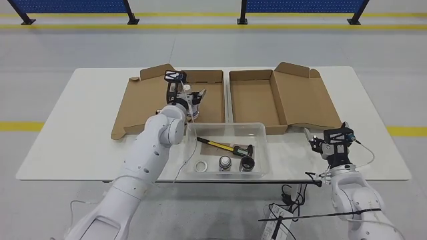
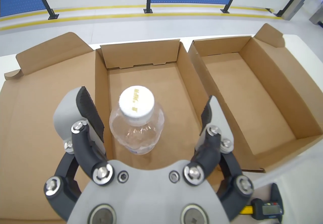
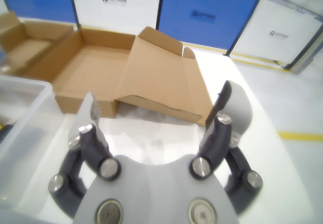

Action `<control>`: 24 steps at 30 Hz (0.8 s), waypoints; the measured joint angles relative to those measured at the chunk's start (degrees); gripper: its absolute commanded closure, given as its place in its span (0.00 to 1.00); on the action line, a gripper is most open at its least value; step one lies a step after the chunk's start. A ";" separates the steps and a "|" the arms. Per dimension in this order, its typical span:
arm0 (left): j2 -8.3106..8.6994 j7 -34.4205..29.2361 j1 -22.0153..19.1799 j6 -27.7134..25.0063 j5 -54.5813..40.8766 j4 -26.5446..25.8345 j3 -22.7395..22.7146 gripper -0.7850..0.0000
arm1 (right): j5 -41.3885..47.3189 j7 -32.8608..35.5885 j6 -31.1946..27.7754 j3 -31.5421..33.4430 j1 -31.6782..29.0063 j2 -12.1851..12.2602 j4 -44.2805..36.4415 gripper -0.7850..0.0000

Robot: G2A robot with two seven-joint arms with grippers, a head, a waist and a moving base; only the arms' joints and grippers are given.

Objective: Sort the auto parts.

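A clear plastic bottle with a white cap stands upright on the floor of the left cardboard box. My left gripper hangs open above it, one finger on each side, and neither pad touches it. From above, this gripper is over the left box. The right cardboard box holds nothing. My right gripper is open with nothing between its fingers, raised over the table by that box's folded-out flap, near the table's front right.
A clear plastic bin at the table's front centre holds a yellow and black caliper, two round metal parts and a white ring. Box flaps spread out to both sides. Bare table lies at the far left and far right.
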 measured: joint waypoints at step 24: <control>2.38 -26.39 9.57 -14.12 -6.05 -31.29 -5.76 0.00 | 0.00 0.00 0.00 0.00 0.00 0.00 0.00 0.00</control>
